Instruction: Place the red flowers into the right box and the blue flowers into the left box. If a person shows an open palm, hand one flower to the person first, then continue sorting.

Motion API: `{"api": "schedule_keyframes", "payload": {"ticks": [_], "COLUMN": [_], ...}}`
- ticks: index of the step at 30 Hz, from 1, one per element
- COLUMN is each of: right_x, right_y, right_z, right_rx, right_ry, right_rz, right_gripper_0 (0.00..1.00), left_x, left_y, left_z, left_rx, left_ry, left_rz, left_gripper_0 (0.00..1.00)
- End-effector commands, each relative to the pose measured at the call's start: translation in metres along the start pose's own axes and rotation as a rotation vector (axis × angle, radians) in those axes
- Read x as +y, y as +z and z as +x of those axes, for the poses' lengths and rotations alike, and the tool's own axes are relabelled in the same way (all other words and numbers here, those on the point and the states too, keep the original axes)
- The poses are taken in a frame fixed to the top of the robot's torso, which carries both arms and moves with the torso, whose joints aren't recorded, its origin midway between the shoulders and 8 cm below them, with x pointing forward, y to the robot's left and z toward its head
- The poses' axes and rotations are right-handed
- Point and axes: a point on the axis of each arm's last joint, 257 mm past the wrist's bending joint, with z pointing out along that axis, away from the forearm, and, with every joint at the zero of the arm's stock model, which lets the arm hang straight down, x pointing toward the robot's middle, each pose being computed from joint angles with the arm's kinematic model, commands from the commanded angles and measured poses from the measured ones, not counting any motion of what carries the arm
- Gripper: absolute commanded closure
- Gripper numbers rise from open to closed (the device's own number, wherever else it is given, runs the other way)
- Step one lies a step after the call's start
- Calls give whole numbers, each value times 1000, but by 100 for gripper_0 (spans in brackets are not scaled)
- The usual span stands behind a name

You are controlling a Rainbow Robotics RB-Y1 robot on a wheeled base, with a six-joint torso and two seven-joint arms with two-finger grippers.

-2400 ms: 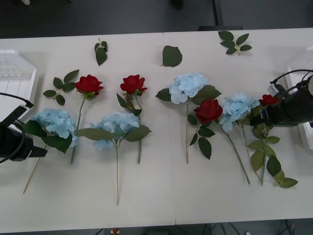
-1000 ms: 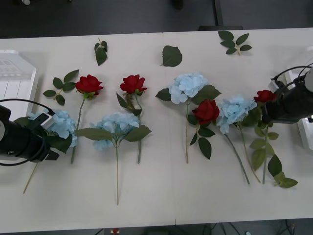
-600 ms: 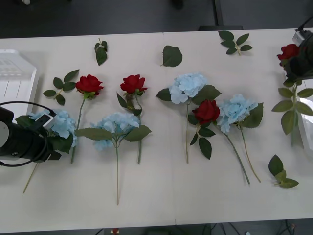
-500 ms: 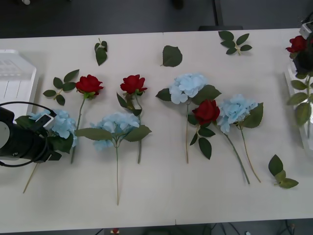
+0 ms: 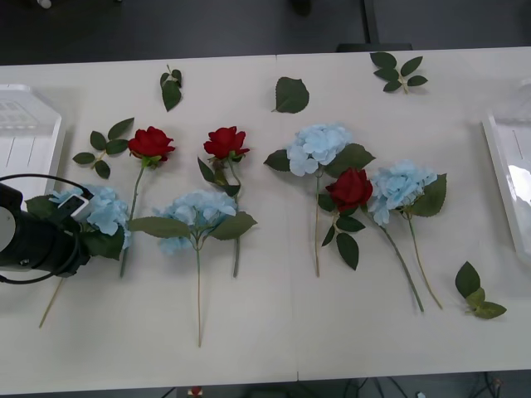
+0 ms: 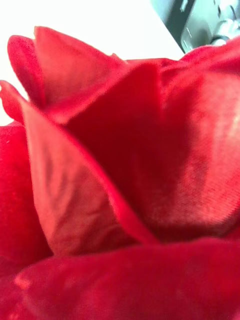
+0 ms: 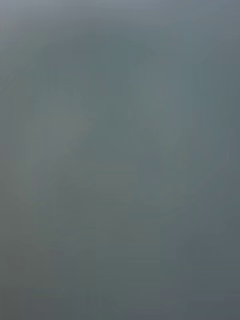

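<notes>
Red rose petals (image 6: 125, 190) press right against the right wrist camera, so that gripper probably carries one rose, though its grasp I cannot tell. Three red roses (image 5: 151, 143) lie on the desk (image 5: 274, 332) among pale-blue hydrangeas (image 5: 197, 211). Light, soft heads crush; take the stiff stem. The left gripper (image 5: 73, 249) sits at the leftmost hydrangea (image 5: 101, 209), its closure unclear.
</notes>
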Motion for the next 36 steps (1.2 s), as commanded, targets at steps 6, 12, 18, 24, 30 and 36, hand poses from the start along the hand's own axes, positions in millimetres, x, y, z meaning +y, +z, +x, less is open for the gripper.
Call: {"api": "schedule_keyframes", "payload": {"ticks": [6,12,18,24,30,36], "right_x": [13,33,36,36,31,39], "right_y": [26,29,29,34,36,34], "right_z": [24,20,15,21,27,25], "right_rx": [51,45,26,29,37,23], "right_ry": [72,78,82,80,88,141], "right_rz": [29,5,3,6,7,-68], "right_gripper_0": [100,100,100,68,47,21], "left_x": [-2,8,29,63,143,215], "left_y": [0,-10,-71,-161,-250,-300], "left_z": [-22,-32,-69,-93,-94,-73], "left_rx": [-39,-54,-96,-102,-12,97], "left_ry": [-62,-30,1,-31,43,38], "left_rz": [-5,-30,-71,-139,-433,-728], "left_gripper_0": [100,100,100,100,100,100]}}
